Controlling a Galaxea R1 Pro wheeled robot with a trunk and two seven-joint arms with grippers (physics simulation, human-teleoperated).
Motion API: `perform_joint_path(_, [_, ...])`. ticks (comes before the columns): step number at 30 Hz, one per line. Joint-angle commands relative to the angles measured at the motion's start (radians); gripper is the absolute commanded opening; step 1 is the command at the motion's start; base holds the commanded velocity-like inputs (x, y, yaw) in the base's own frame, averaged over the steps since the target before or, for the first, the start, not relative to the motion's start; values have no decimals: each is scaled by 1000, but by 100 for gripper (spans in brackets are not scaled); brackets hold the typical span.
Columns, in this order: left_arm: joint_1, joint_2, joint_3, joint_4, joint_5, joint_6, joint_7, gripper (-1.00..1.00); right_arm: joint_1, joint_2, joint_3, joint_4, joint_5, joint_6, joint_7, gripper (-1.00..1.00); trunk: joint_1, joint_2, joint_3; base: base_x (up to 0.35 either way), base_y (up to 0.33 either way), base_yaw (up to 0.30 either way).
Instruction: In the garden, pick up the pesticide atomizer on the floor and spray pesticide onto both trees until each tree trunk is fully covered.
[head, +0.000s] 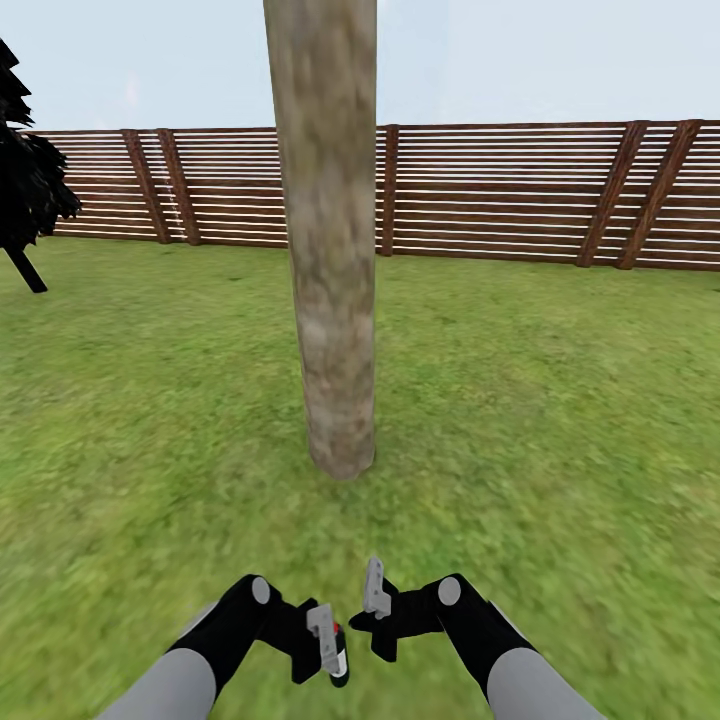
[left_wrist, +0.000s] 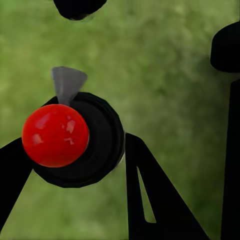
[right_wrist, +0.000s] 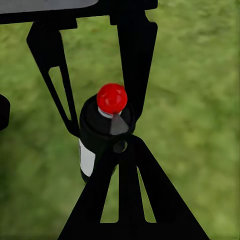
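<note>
The wide green lawn (head: 560, 400) of the garden, closed off by a brown horizontal-slat wooden fence (head: 500, 190), is seen ahead, with a black cone-shaped conifer (head: 25, 170) off to the robot's left. A thick, pale grey-brown mottled tree trunk (head: 328, 230) stands well ahead of both grippers, roughly on the line between them.

The step in hand is judged to be the bringing of the bottle's red cap to the right gripper's fingers, to press it and spray this trunk. For it to be done well, the grip should be kept firm and the bottle upright while the distance is closed, and the grey nozzle should be turned toward the bark before the red cap is pressed. No whitish specks can be made out on the bark, so the coating is judged not yet begun here.

The left gripper (head: 322, 640) is closed around the small dark pesticide atomizer (head: 339, 655), a black bottle with a round red cap (left_wrist: 55, 135), a grey nozzle (left_wrist: 67, 84) and a white label (right_wrist: 87, 157). In the left wrist view the bottle is seated between the black fingers (left_wrist: 150, 195), pressed against them on both sides.

The right gripper (head: 377, 610) is held just beside the bottle, with one finger (right_wrist: 125, 195) reaching up to it in the right wrist view. Nothing is seen between its jaws, but whether they are parted cannot be told.
</note>
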Motion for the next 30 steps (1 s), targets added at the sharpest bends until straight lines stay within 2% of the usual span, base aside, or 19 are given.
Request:
perform_joint_path(1, [-1,-3,1,-1,-7,-8,-2,-100,0,1,-5,-1,7,-4,3,-100,0,0,-1,0,0,0])
perform_joint_path(18, [-2,-32,1,-3,1,-14,-1,-100,0,1,-6,-1,7,-4,3,-100,0,0,-1,0,0,0])
perform_joint_path(30, [-2,-36,1,-3,2,-16,-2,-100,0,1,-5,-1,7,-4,3,-100,0,0,-1,0,0,0])
